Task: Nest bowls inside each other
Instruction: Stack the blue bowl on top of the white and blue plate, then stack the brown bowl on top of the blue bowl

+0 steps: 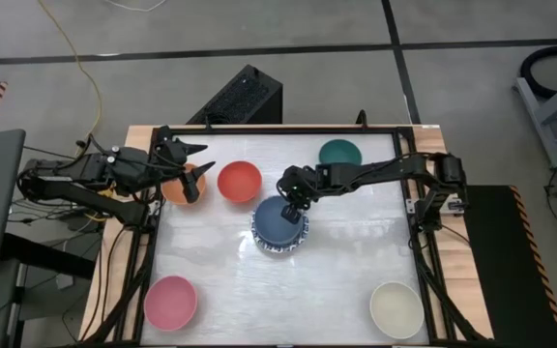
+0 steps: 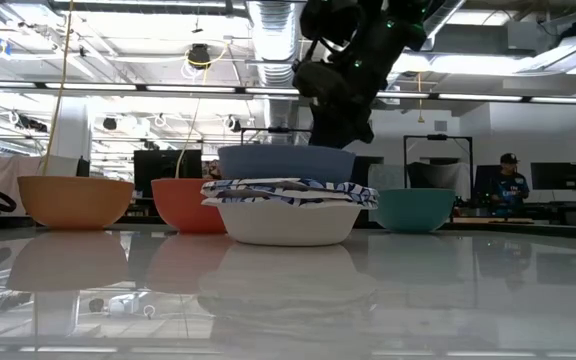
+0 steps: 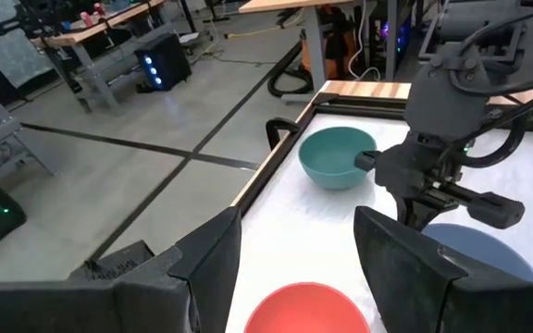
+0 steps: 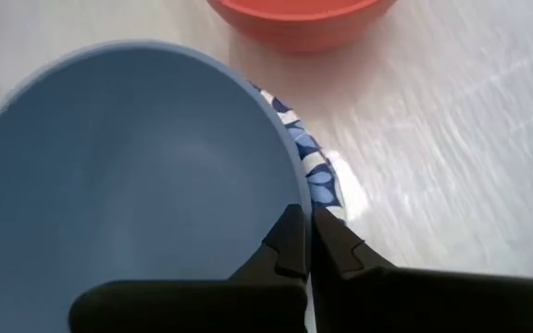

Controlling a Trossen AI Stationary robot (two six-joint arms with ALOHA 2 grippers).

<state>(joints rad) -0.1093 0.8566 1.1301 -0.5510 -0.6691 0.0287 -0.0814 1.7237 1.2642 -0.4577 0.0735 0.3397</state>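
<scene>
A plain blue bowl (image 1: 277, 222) sits with its lower part inside a stack of white bowls with blue patterned rims (image 2: 288, 215) at the table's middle. My right gripper (image 4: 305, 227) is shut on the blue bowl. The blue bowl (image 2: 286, 162) stands level above the patterned rims. My left gripper (image 1: 199, 166) hangs open at the far left, above the orange bowl (image 1: 174, 186), with nothing between its fingers. The red bowl (image 1: 239, 181), dark green bowl (image 1: 339, 154), pink bowl (image 1: 170, 302) and cream bowl (image 1: 396, 308) each stand alone on the table. My right gripper pinches the blue bowl's rim (image 4: 290, 196) on the bowl's far right side, one finger inside the bowl and one outside. The fingers slant down from the table's far right. The bowl stays upright and level, its lower part down in the patterned stack.
The red bowl stands close to the stack on its far left side. The table has a raised frame (image 1: 416, 232) along its edges. Open tabletop lies between the stack and the near bowls. A person (image 2: 508, 180) stands in the room beyond the table.
</scene>
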